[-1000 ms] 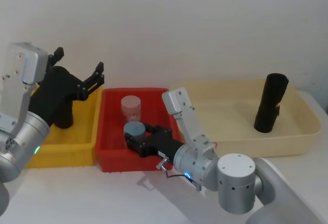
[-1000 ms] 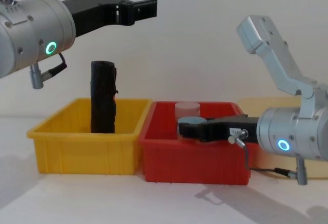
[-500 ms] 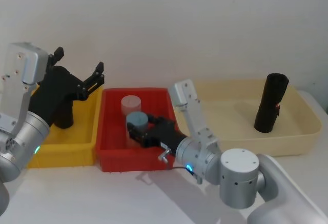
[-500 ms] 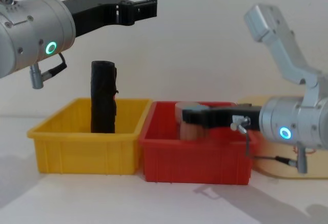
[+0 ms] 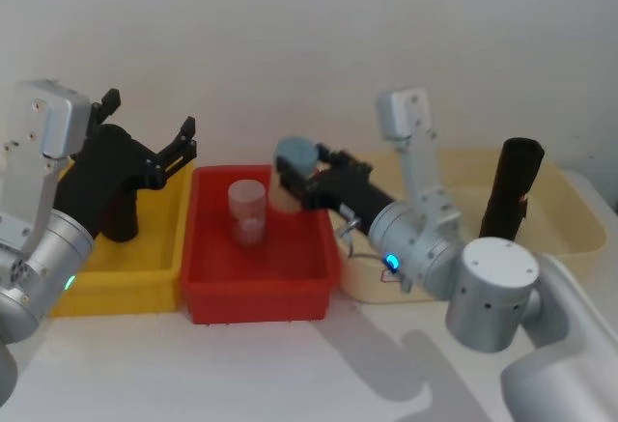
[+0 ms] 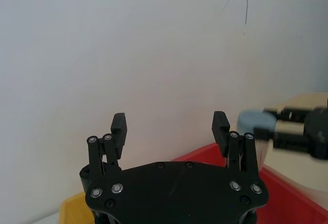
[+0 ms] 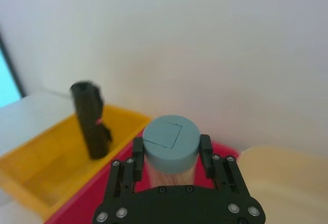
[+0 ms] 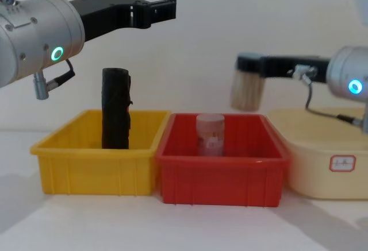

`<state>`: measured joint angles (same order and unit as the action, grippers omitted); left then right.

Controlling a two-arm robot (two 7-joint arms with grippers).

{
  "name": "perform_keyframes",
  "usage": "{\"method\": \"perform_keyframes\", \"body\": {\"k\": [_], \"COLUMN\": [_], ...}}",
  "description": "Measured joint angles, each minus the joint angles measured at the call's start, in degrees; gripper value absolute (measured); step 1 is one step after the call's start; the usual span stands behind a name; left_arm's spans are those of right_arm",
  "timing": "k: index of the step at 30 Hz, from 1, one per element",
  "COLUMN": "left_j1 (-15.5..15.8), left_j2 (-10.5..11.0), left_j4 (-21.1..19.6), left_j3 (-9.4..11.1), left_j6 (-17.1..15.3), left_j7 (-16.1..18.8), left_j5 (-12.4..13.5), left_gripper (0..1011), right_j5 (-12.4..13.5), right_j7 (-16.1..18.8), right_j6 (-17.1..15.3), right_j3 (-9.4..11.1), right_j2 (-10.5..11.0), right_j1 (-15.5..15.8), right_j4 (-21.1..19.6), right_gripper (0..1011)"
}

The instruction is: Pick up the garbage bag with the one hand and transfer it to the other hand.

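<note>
R gripper [image 8: 248,67] holding blue-lidded jar [image 5: 295,165], above red bin [image 8: 221,170]

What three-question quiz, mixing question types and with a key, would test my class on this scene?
1. Fill the blank: the garbage bag stands upright in the ____ tub.
2. True or false: the left end effector is shut on the garbage bag.
3. Multiple choice: the right end effector holds A) a blue-lidded jar, B) the garbage bag, C) nothing.
Key: 1 cream. 2 false: it is open, raised over the yellow bin. 3 A: the jar hangs above the red bin.
</note>
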<state>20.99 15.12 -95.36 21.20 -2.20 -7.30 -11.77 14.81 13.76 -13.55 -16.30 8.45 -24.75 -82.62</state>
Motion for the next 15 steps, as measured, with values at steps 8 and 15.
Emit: {"method": "perform_keyframes", "body": {"k": [8,15], "left_j1": [0.0,0.0], "left_j2": [0.0,0.0], "left_j4": [0.0,0.0], "left_j3": [0.0,0.0], "left_j6": [0.0,0.0], "left_j7": [0.0,0.0], "left_j5": [0.0,0.0], "left_gripper": [1001,1001], "right_j5": [-0.2,-1.6], "right_j7": [-2.0,-3.5], "right_j6": [1.1,0.9], "right_j3": [3.2,5.1], "right_j2": [2.0,4.1], "right_j1": [-0.9,-1.5], "right_j4": [-0.8,0.7], "right_gripper": [635,635]}}
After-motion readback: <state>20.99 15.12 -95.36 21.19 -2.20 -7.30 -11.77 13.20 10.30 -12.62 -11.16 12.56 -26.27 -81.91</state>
